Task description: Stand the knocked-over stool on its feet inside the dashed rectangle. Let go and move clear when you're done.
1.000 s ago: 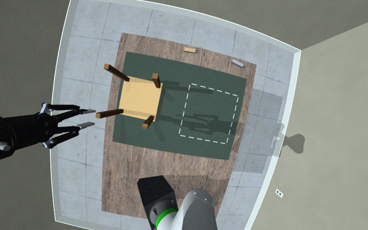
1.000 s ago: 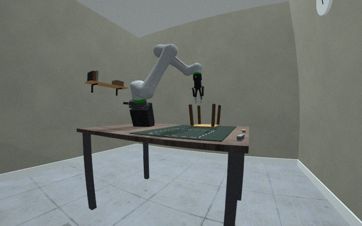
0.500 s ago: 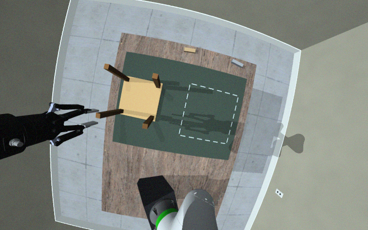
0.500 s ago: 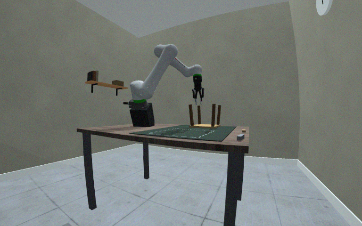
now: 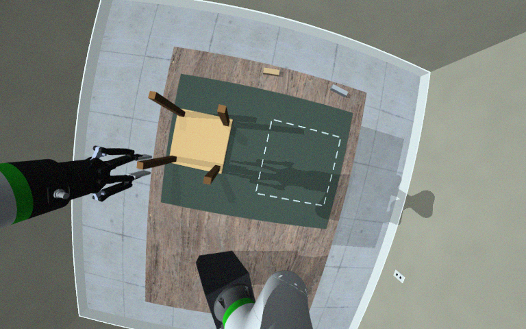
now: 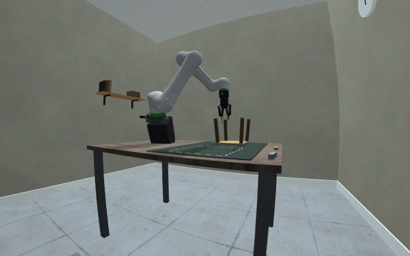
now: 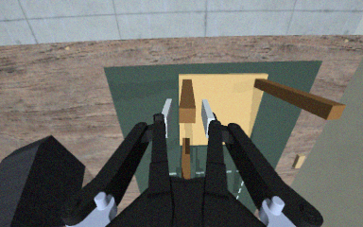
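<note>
The stool (image 5: 199, 139) lies upside down at the left end of the green mat, with its tan seat flat on the mat and its four brown legs pointing up. It also shows in the side view (image 6: 231, 133). It stands to the left of the dashed rectangle (image 5: 298, 162), fully outside it. My gripper (image 5: 141, 165) points down over the near-left leg (image 5: 156, 162). In the wrist view the finger pads stand either side of that leg's top (image 7: 187, 101), with a gap on each side. The gripper is partly open and holds nothing.
A small tan block (image 5: 270, 71) and a grey block (image 5: 339, 90) lie on the wooden table beyond the mat's far edge. The robot base (image 5: 222, 279) stands at the near end of the table. A wall shelf (image 6: 119, 96) hangs behind the arm.
</note>
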Tool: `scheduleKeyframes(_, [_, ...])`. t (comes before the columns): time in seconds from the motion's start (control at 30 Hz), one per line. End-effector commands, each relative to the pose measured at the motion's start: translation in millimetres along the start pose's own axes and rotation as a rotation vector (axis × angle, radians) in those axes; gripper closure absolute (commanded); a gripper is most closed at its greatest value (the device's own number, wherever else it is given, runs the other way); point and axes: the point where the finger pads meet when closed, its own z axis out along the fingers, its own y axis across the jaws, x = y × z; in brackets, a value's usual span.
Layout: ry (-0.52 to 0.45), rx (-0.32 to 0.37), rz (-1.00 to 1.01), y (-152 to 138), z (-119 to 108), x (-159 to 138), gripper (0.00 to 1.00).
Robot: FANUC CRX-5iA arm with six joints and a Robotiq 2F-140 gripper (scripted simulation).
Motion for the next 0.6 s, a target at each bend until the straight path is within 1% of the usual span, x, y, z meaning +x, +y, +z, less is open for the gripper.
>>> scheduleKeyframes(0.0, [0.002, -0.002, 0.0, 0.7, 9.4, 0.6, 0.62])
scheduleKeyframes(0.17, [0.002, -0.002, 0.0, 0.7, 20.5, 0.6, 0.62])
scheduleKeyframes(0.53, [0.002, -0.002, 0.0, 0.7, 25.9, 0.6, 0.62])
scheduleKeyframes(0.57, [0.002, -0.002, 0.0, 0.7, 25.9, 0.6, 0.9])
